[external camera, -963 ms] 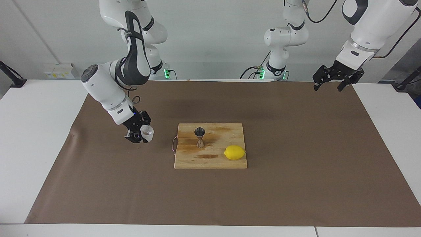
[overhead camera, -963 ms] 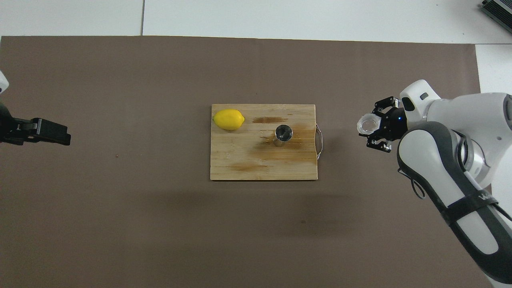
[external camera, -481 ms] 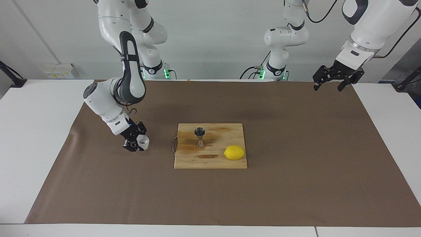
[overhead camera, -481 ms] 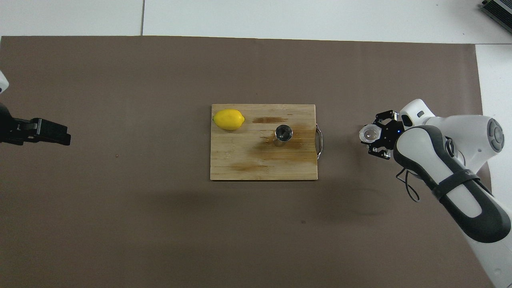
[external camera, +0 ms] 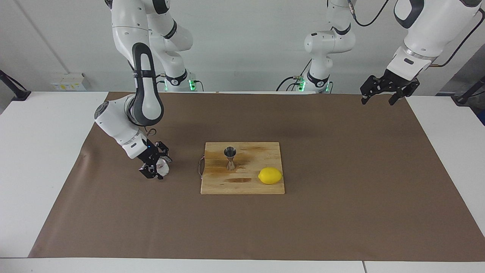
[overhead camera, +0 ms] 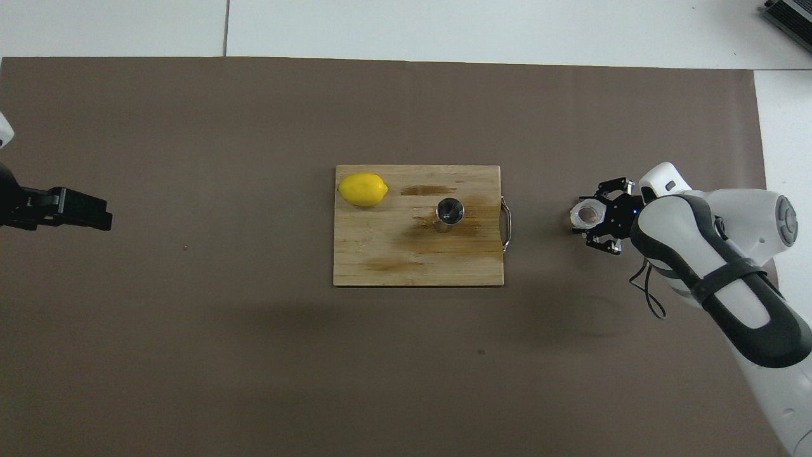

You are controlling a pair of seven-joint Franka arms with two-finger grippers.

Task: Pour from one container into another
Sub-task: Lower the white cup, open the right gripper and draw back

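The glass cup (external camera: 163,166) is sitting upright on the brown mat (external camera: 341,212), between the fingers of the right gripper (external camera: 156,165), toward the right arm's end of the tabletop; whether those fingers are pinching or clearing it cannot be told. The cup's contents are not discernible. The steel jigger (external camera: 230,157) is standing on the cutting board (external camera: 242,187) beside a lemon (external camera: 270,175). The left gripper (external camera: 380,93) is waiting, fingers spread, high over the mat's left edge. Compared with a second ago, the cup is lying lower, at the mat.
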